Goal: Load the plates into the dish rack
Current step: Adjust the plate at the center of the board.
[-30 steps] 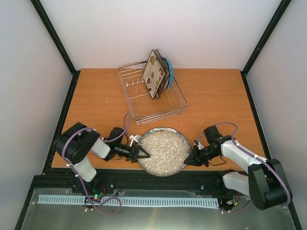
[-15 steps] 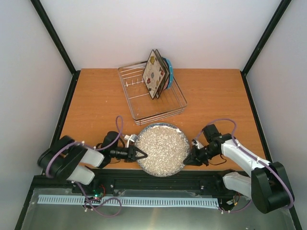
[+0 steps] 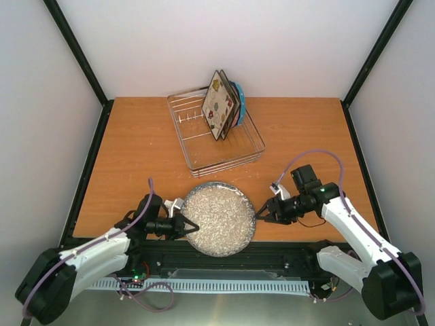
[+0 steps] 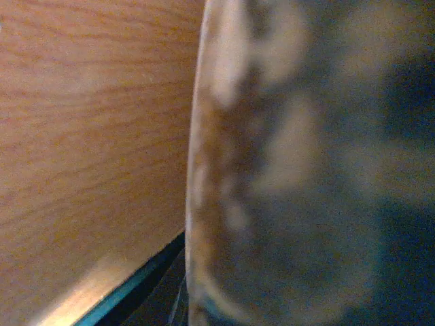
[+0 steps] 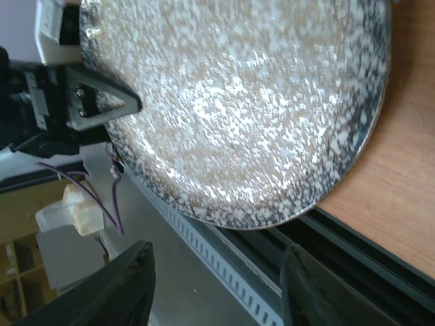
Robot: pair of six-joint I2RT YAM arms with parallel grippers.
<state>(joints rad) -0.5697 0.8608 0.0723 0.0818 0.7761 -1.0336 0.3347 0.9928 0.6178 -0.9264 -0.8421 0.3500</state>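
- Grey speckled plate (image 3: 217, 217) is projecting over the near edge of the bench (image 3: 136, 149), only a small gap from the dish rack (image 3: 197, 146) at the far centre.
- Left tool (image 3: 182, 226) is clamping the plate's left rim, one finger lying on its top face.
- Right tool (image 3: 262, 214) is standing just beside the right rim, fingers apart, gripping nothing.
- Risk, as judged: the plate is depending on a single rim pinch, so a glazed surface could be slipping or pivoting off the bench edge during a lift.
- Risk, as judged: a misaligned approach could be knocking the plates standing in the rack.
- Count: one grey speckled plate outside the rack; inside, two square cream plates (image 3: 217, 109) and one blue plate (image 3: 239, 102), all upright; one rack; two tools.
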